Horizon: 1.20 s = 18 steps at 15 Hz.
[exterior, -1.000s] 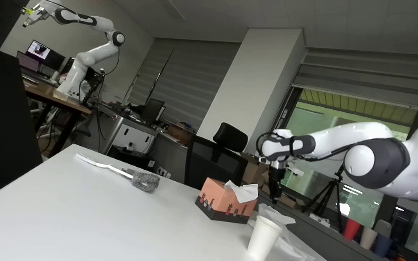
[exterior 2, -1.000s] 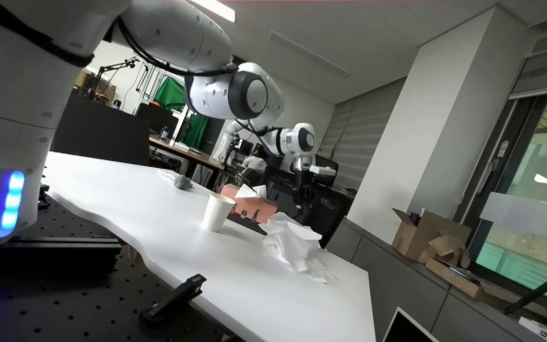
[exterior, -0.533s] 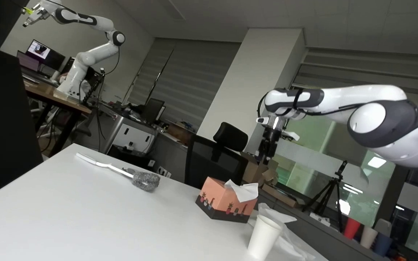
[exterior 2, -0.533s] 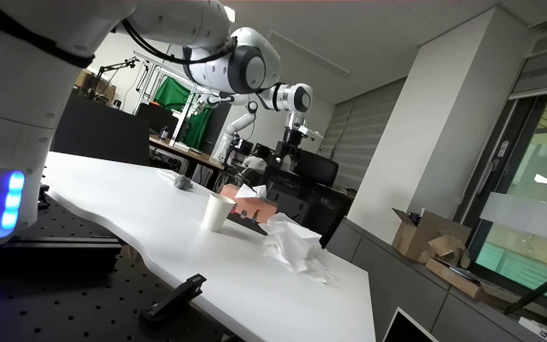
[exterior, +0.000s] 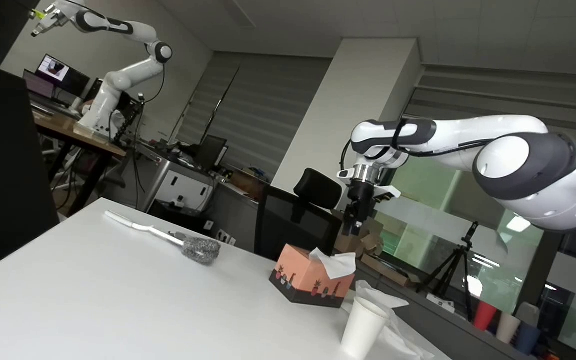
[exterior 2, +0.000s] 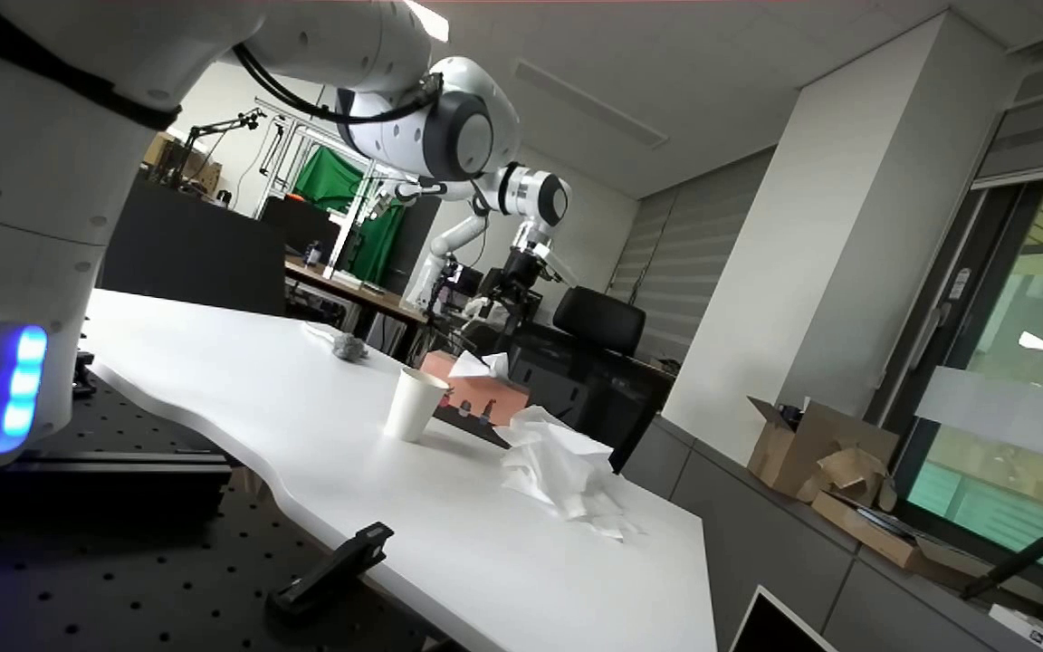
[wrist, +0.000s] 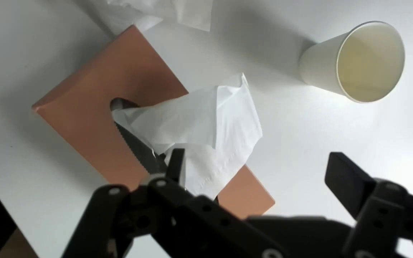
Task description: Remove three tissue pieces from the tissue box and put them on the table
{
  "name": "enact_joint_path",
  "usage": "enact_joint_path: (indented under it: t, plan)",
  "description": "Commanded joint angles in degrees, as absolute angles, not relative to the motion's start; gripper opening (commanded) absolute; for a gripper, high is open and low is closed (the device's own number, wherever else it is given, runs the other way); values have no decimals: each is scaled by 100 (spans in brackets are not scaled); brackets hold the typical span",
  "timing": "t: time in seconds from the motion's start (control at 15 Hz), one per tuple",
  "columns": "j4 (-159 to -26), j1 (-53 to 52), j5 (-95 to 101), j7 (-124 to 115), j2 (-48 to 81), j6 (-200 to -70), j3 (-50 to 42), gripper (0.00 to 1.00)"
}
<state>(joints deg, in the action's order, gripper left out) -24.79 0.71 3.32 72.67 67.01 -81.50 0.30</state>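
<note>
White tissue [wrist: 195, 125] pokes from its box [wrist: 95, 118] (orange-topped).

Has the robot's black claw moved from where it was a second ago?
Yes. Judged against the black office chair in an exterior view, the gripper now appears higher and farther left, closer to the chair in the picture.

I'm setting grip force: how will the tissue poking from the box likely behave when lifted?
Probably floppy: the tissue folds and hangs past an edge of the tissue box. Likely fragile: it looks thin and creased, so hard tugging could tear it. It may catch at first, since one end runs into the slot.
</note>
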Motion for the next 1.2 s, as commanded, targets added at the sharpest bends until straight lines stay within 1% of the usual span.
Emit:
enact_joint_path:
  t: [0.0, 0.6, 0.87, 1.13]
  plan:
    - [-2465, 199, 229, 8134, 6797, -8254, 233, 100]
    - [-2408, 534, 151, 9225, 7007, -8396, 472, 100]
    - [-2370, 614, 9, 9261, 7139, -8716, 567, 100]
    - [-2486, 570, 100, 9202, 7119, -8711, 492, 100]
